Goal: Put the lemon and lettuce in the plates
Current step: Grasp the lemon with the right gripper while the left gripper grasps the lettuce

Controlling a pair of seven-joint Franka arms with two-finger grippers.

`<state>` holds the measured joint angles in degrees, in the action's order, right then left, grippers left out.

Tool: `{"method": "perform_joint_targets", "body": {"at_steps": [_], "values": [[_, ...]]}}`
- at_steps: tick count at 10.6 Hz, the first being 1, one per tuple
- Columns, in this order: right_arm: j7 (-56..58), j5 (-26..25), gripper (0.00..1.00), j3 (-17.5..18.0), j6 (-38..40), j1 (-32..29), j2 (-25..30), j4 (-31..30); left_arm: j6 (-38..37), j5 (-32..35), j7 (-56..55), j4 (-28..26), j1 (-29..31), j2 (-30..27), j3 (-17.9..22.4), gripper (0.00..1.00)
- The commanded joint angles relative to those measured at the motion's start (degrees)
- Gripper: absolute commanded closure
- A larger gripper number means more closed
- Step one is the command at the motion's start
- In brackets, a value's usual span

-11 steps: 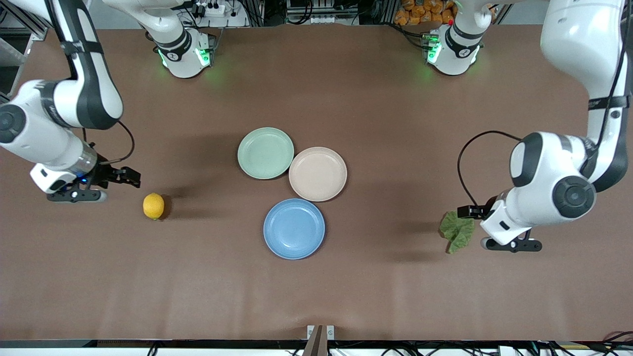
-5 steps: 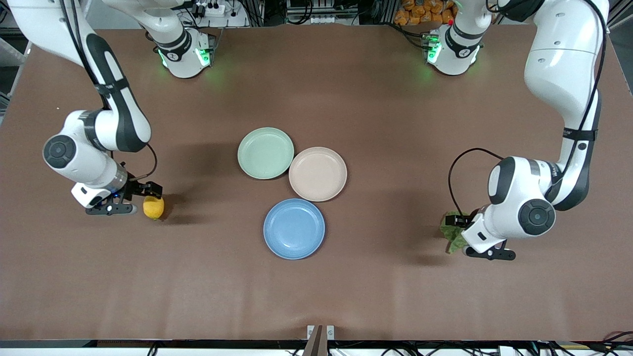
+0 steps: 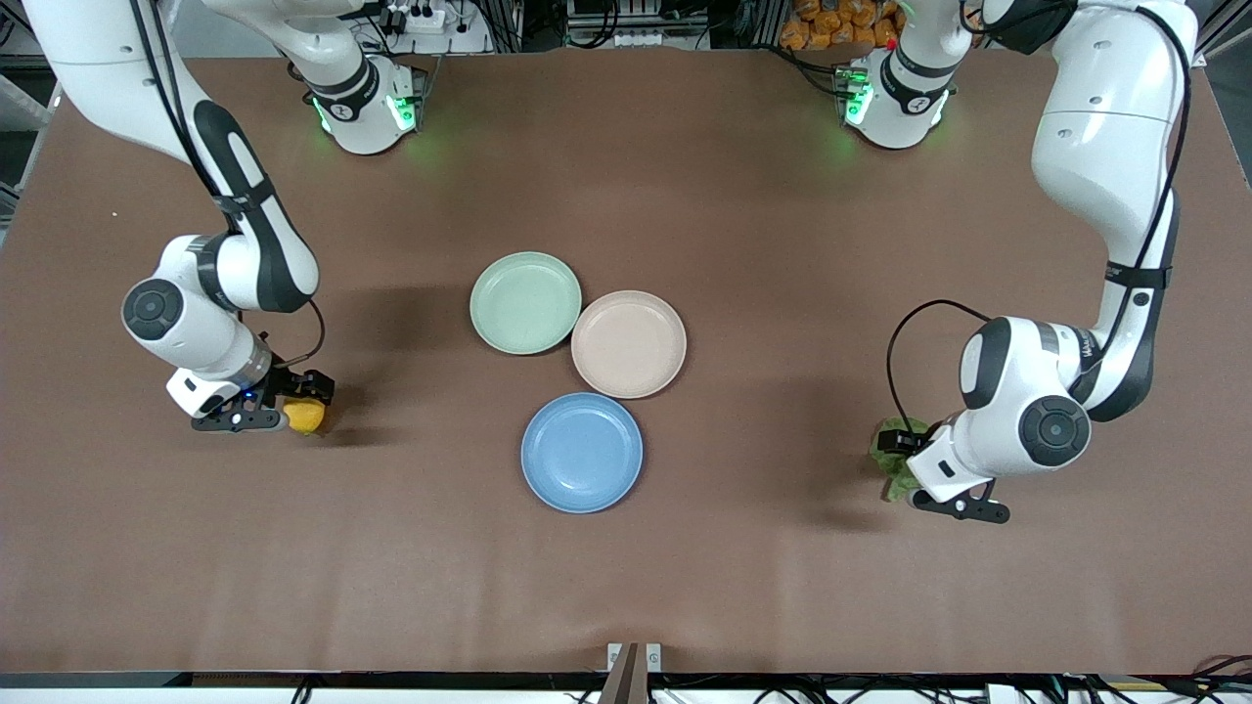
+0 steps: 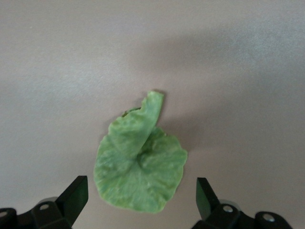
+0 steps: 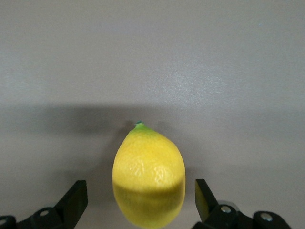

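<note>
Brown desk [image 3: 626, 567] carries everything. Three round shallow plates sit clustered mid-desk, all empty: mint-green plate [image 3: 525, 302] farthest from the front camera, beige-pink plate [image 3: 628, 343] just beside it toward the left arm's end with rims about touching, sky-blue plate [image 3: 582, 452] nearest the camera, close under the beige-pink one.

Lettuce [image 3: 888, 460] lies flat on the desk toward the left arm's end, well apart from the plates, mostly covered in the front view by the left arm's wrist. In the left wrist view the lettuce [image 4: 139, 162] is a crinkled green leaf with its short stem curling up, flat on the desk.

Left pincer [image 3: 895, 455] is low over the lettuce; in the left wrist view the left pincer [image 4: 141, 195] is spread wide, one fingertip either side of the leaf, neither touching it, holding nothing.

Lemon [image 3: 306, 417] sits on the desk toward the right arm's end, well apart from the plates, partly hidden by the pincer in the front view. In the right wrist view the lemon [image 5: 148, 174] rests on the desk, small green tip pointing away from the camera.

Right pincer [image 3: 305, 399] is low at the lemon; in the right wrist view the right pincer [image 5: 141, 196] is wide open, fingertips flanking the lemon with gaps both sides, gripping nothing.
</note>
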<state>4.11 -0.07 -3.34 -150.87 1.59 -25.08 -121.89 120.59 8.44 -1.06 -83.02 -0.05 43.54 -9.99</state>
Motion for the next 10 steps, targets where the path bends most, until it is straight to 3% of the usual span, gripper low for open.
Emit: {"method": "perform_joint_targets", "body": {"at_steps": [1, 2, 3, 5, 8, 10], "values": [[1.07, 0.6, 0.11, 0.88, -2.42, -1.32, -1.02, -0.89, 4.55, 2.11, 1.42, 0.49, -0.57, 3.56, -0.03, 0.0], [1.07, 0.6, 0.32, 0.88, -2.42, -1.33, -1.11, -0.89, 4.56, 2.11, 1.41, 0.4, -0.57, 3.83, -0.03, 0.0], [1.07, 0.6, 0.61, 0.88, -2.33, -1.33, -1.11, -0.8, 4.56, 2.11, 1.41, 0.23, -0.83, 4.09, -0.03, 0.0], [1.07, 0.6, 0.98, 0.88, -1.8, -1.24, -1.11, -0.54, 4.56, 2.46, 1.76, -0.92, -0.83, 3.83, 0.05, 0.0], [0.99, 0.6, 1.0, 0.96, -1.36, -1.15, -0.32, 0.51, 4.56, 3.51, 1.77, -1.53, -0.74, 3.83, 0.05, 0.0], [0.37, 0.51, 1.0, 2.45, 5.98, -0.71, -0.06, 4.97, 4.56, 4.91, 1.77, -2.23, -0.22, 3.74, -0.03, 0.0]]}}
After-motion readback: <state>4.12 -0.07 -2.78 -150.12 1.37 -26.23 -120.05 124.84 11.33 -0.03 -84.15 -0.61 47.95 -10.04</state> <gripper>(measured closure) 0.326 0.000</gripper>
